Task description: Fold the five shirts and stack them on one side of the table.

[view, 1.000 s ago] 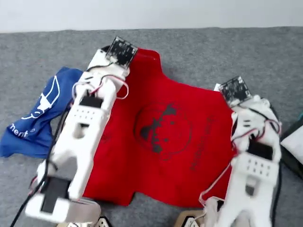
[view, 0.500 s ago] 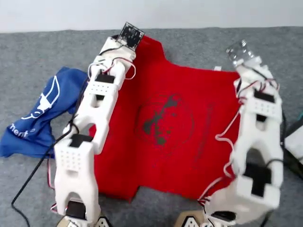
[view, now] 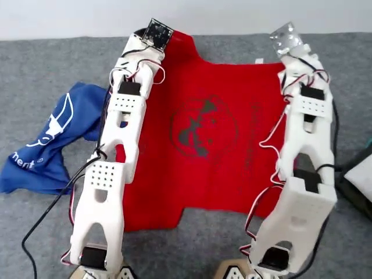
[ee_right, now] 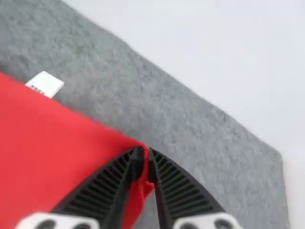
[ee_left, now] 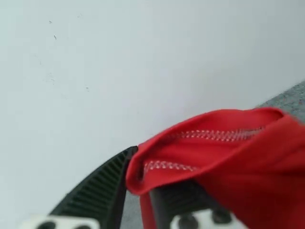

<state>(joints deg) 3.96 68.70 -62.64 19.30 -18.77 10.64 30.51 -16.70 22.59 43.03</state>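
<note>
A red shirt (view: 203, 133) with a dark round print lies spread across the grey table between both arms. My left gripper (ee_left: 140, 179) is shut on a hemmed edge of the red shirt (ee_left: 228, 143) at the far left corner of the cloth, near the white wall. My right gripper (ee_right: 142, 164) is shut on the far right corner of the red shirt (ee_right: 52, 143), just above the table. In the high view both arms stretch out to the back edge, the left arm (view: 125, 110) and the right arm (view: 305, 116). A crumpled blue shirt (view: 55, 139) lies at the left.
A white tag (ee_right: 45, 85) sticks out at the red shirt's far edge. A dark and white object (view: 360, 174) sits at the table's right edge. The white wall (view: 186, 17) runs right behind the table's back edge.
Both arms have stretched toward the back of the table, pulling the red shirt's far corners with them. The cloth now lies farther back.
</note>
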